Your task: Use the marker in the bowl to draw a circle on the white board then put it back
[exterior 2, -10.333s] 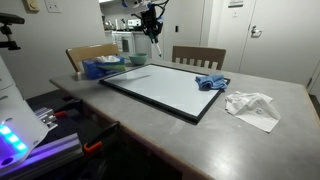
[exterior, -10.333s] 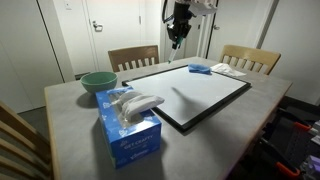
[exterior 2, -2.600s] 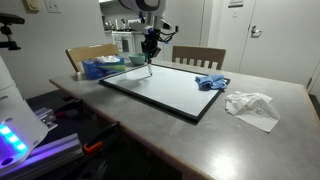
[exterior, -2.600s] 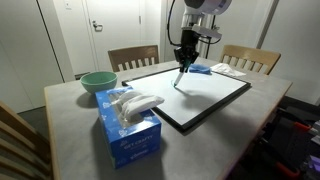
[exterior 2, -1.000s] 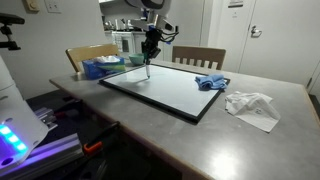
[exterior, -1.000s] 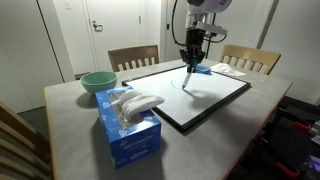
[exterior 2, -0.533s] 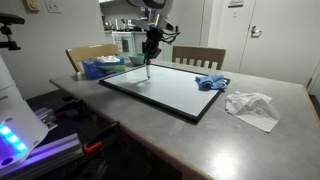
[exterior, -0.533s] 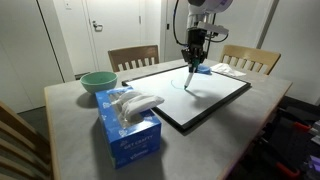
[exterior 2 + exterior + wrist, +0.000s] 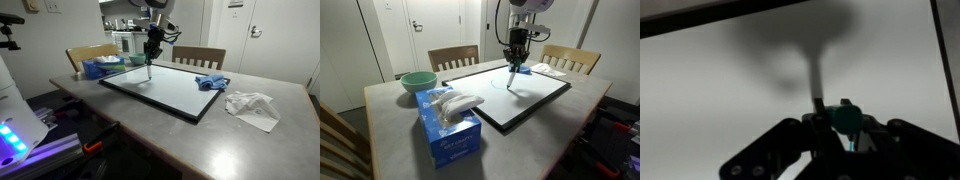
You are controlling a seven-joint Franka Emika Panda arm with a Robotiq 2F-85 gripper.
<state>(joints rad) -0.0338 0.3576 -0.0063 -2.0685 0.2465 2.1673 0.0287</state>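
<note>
Marker clamped in pincer, tip down on white board, far side. Looks like drawing step. Next up, I reckon: close circle, lift off, carry left to bowl, drop marker in.

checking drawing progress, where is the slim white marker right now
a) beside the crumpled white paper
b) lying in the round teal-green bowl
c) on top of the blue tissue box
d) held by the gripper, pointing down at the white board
d: the gripper is shut on the slim dark marker, tip down over the black-framed white board, away from the teal-green bowl
</note>
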